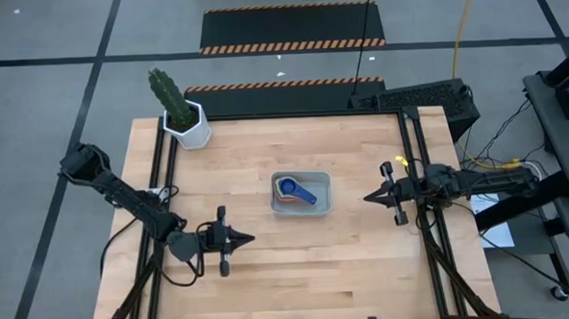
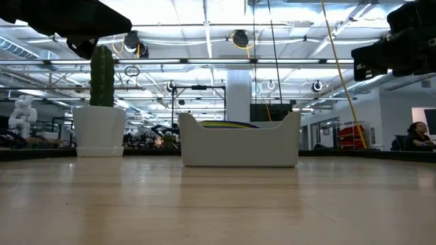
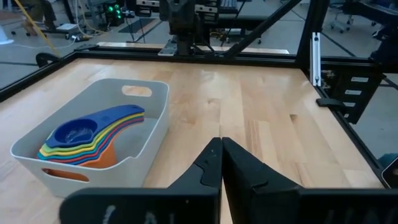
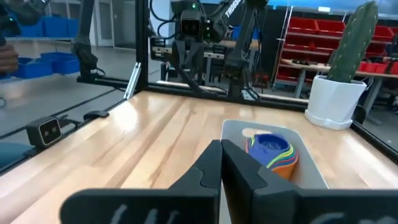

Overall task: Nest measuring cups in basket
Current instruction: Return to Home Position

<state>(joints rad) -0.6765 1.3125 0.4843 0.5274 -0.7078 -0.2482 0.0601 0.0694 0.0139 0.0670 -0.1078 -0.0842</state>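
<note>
Dark two-finger left gripper [image 3: 219, 142]: fingers pressed together at the tips, nothing between them, touching nothing. It hangs over the pale wooden bench [image 1: 271, 285] between the left edge and the basket, a little nearer the front edge, and points toward the basket.

Dark two-finger right gripper [image 4: 221, 144]: closed likewise and empty, held just inside the right edge, pointing at the basket from the opposite side.

Pale grey-blue shallow rectangular plastic basket [image 1: 301, 174] stands about mid-bench, well apart from both tools. Inside it lie the small plastic measuring cups [image 3: 74, 134], nested in one stack with the dark blue cup on top. Yellow, red and orange rims show beneath it, handles fanned to one side.

White hexagonal pot [image 1: 195, 130] with a green cactus [image 1: 166, 92] stands at the far left corner, upright.
</note>
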